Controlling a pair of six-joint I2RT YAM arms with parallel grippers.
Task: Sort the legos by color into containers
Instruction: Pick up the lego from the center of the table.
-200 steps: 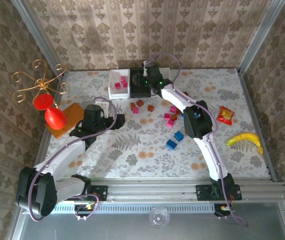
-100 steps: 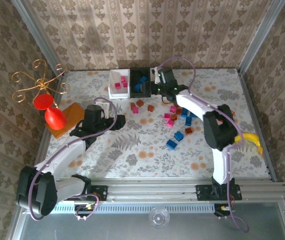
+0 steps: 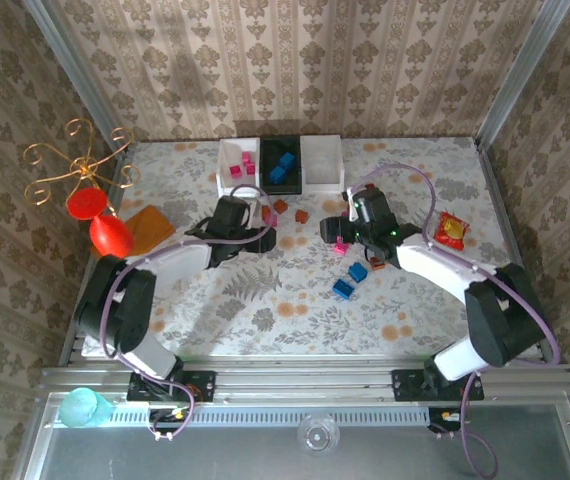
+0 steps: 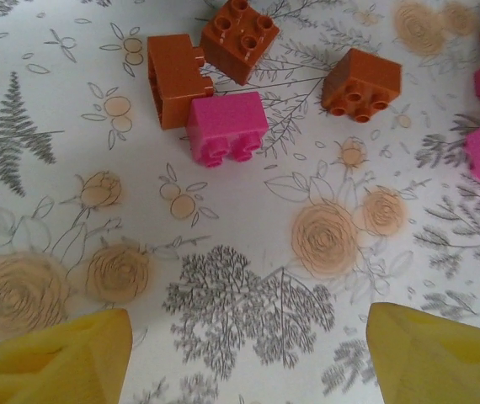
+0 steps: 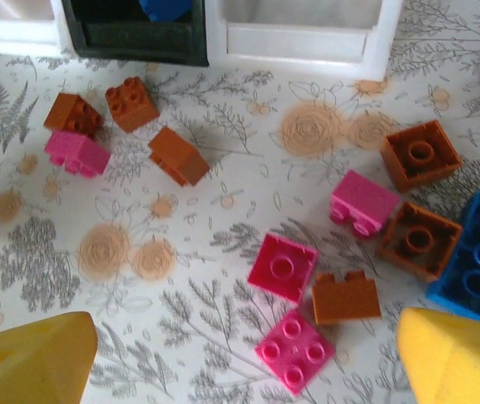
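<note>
Here the sort appears under way but far from finished. The left white bin (image 3: pixel 222 170) holds a few magenta bricks (image 3: pixel 243 165), the black bin (image 3: pixel 282 188) holds blue bricks (image 3: pixel 283 165), and the right white bin (image 3: pixel 322 160) looks empty, so no orange-brown brick seems binned yet. Most legos lie loose on the floral table (image 3: pixel 265 300) just in front of the bins: an orange-brown cluster (image 4: pixel 177 88) touching one loose magenta brick (image 4: pixel 227 126), and a mixed scatter (image 5: pixel 282 265) of magenta, brown and blue pieces. The left gripper (image 4: pixel 248 337) hovers near the cluster, jaws apart and holding nothing. The right gripper (image 5: pixel 244 353) hangs over the scatter, jaws wide apart and likewise holding nothing.
</note>
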